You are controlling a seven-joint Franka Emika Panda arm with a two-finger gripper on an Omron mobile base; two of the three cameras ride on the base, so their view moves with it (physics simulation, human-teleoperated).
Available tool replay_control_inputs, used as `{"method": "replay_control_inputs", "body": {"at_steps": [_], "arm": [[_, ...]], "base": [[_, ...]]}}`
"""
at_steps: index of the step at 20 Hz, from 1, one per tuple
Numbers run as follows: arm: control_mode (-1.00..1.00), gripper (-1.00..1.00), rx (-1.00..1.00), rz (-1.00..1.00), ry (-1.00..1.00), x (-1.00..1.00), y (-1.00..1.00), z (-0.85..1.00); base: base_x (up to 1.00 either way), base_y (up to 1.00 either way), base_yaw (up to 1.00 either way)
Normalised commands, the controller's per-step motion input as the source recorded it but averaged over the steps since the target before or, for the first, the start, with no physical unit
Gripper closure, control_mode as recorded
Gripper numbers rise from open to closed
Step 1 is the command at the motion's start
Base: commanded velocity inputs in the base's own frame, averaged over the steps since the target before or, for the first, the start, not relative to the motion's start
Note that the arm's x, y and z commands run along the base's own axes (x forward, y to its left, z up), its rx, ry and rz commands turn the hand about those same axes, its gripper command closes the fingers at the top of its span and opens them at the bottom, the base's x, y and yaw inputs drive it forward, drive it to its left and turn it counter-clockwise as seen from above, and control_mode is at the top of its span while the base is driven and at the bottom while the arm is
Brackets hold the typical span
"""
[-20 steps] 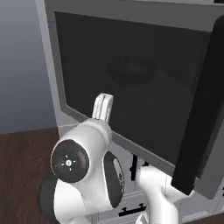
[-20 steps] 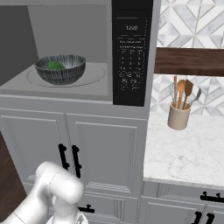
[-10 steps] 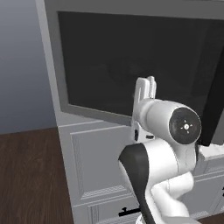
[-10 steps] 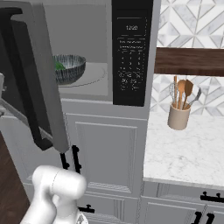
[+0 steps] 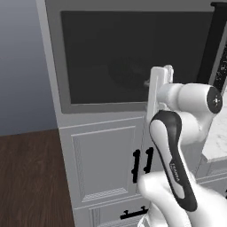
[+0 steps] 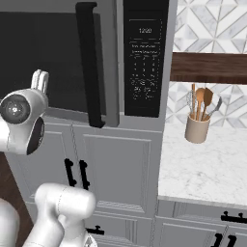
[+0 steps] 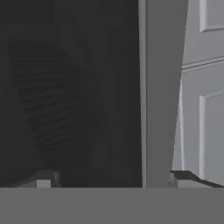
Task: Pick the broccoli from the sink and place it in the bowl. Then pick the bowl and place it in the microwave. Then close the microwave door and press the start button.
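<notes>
Grey panelled cabinets (image 6: 120, 164) with black bar handles (image 6: 76, 173) fill the lower wall. To the right, a white marble counter (image 6: 202, 169) carries a beige crock of wooden utensils (image 6: 198, 128), backed by geometric grey-and-white tile (image 6: 212, 29) and a dark wooden shelf (image 6: 207, 67). Dark wood flooring (image 5: 31, 177) meets a plain grey wall (image 5: 22, 66).

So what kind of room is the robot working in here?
A home kitchen, most likely: a built-in microwave set over grey cabinets, a marble counter with a utensil crock, and a patterned tile backsplash.
</notes>
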Motion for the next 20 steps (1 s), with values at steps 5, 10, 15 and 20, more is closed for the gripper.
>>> {"method": "replay_control_inputs", "body": {"at_steps": [5, 10, 15, 20], "arm": [[-1.0, -1.0, 0.06, 0.08, 0.01, 0.96, -0.1, 0.17], [-1.0, -1.0, 0.02, 0.0, 0.0, 0.46, 0.01, 0.14], [-1.0, -1.0, 0.0, 0.01, -0.1, -0.51, -0.09, -0.09], [-1.0, -1.0, 0.09, 0.03, -0.19, -1.0, -0.86, 0.0]], "base": [[0.0, 0.0, 0.0], [0.0, 0.0, 0.0], [0.0, 0.0, 0.0], [0.0, 0.0, 0.0]]}}
